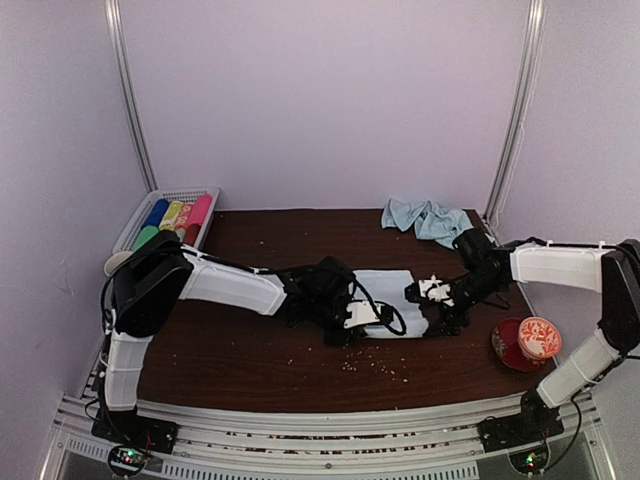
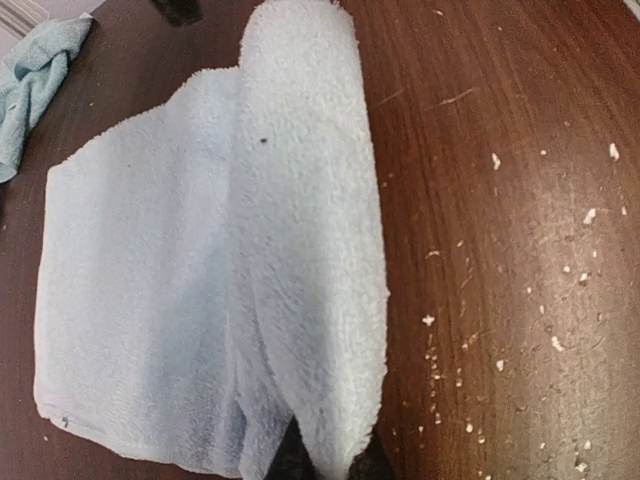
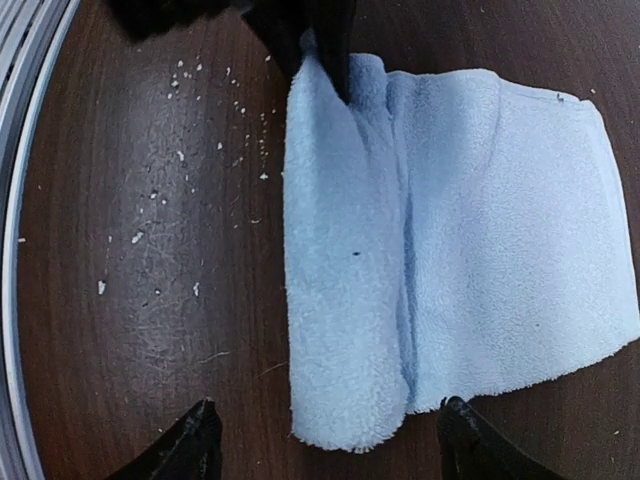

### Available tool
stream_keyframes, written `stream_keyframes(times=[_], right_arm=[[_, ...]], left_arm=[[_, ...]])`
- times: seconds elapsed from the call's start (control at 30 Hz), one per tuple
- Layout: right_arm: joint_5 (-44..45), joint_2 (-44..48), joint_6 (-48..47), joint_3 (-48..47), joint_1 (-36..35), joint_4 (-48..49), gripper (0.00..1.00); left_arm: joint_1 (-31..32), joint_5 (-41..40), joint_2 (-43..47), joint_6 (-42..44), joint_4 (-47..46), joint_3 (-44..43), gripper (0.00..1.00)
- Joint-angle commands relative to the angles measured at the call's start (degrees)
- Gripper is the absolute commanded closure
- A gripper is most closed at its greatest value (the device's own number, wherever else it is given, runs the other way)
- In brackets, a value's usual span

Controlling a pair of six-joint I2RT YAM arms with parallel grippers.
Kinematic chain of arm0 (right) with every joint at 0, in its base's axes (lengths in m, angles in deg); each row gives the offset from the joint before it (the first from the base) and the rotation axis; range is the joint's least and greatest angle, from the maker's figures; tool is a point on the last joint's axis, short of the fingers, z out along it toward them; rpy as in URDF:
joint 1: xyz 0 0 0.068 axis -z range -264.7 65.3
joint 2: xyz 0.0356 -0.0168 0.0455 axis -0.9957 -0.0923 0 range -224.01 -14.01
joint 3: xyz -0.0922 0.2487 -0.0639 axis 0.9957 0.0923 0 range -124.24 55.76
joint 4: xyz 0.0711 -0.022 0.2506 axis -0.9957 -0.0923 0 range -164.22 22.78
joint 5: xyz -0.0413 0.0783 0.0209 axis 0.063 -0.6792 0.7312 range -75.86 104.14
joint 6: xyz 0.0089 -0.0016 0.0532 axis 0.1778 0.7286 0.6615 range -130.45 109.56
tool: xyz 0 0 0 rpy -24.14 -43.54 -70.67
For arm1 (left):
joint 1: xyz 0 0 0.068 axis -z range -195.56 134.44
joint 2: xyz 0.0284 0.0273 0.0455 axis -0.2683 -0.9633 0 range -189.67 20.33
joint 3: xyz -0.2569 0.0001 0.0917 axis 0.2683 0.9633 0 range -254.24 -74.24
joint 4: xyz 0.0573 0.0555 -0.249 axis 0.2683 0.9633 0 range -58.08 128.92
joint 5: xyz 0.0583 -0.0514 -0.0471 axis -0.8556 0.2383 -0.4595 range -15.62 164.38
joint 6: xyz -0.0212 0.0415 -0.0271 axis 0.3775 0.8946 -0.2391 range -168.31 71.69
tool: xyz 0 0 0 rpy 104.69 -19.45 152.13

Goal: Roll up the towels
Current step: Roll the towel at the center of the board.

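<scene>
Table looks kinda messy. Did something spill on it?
Yes. Pale crumbs are scattered over the brown table, mostly beside the half-rolled towel. A second towel lies crumpled at the far edge, not spread flat.

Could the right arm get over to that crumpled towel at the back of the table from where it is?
Probably yes. The crumpled towel lies close behind the right arm, nothing stands between them, and the right gripper is open, holding nothing.
</scene>
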Motion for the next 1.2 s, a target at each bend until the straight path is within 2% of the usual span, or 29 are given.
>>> stream_keyframes(times=[0.0,0.07,0.2,0.37,0.67,0.9,1.1,1.17], right_arm=[[1.3,6.6,-7.4,10.8,-0.2,16.4,0.26],[0.5,9.0,-8.2,14.6,-0.4,22.2,0.26],[0.4,10.9,-9.4,18.5,-1.3,27.3,0.26],[2.6,12.1,-8.0,22.1,-3.6,34.8,0.24],[15.1,7.7,-5.7,24.9,-10.1,46.4,0.28],[20.8,3.6,-3.2,23.2,-12.6,47.7,0.42],[20.0,2.7,-2.9,22.6,-12.6,45.4,0.62],[19.8,2.1,-2.1,21.8,-12.6,44.3,0.70]], left_arm=[[-1.5,10.0,-2.4,-6.5,8.9,-4.2,1.00],[-2.3,12.8,-2.9,-8.4,9.9,-5.5,1.00],[-4.0,17.4,-5.9,-11.3,13.4,-9.9,1.00],[-4.8,19.3,-9.6,-13.4,16.2,-13.8,1.00],[-6.7,23.9,-11.1,-15.1,17.1,-15.4,1.00],[-7.2,24.5,-11.6,-14.7,18.0,-16.1,1.00],[-7.5,24.2,-11.8,-15.1,18.0,-16.4,1.00],[-7.6,24.1,-11.6,-15.0,18.0,-16.3,0.96]])
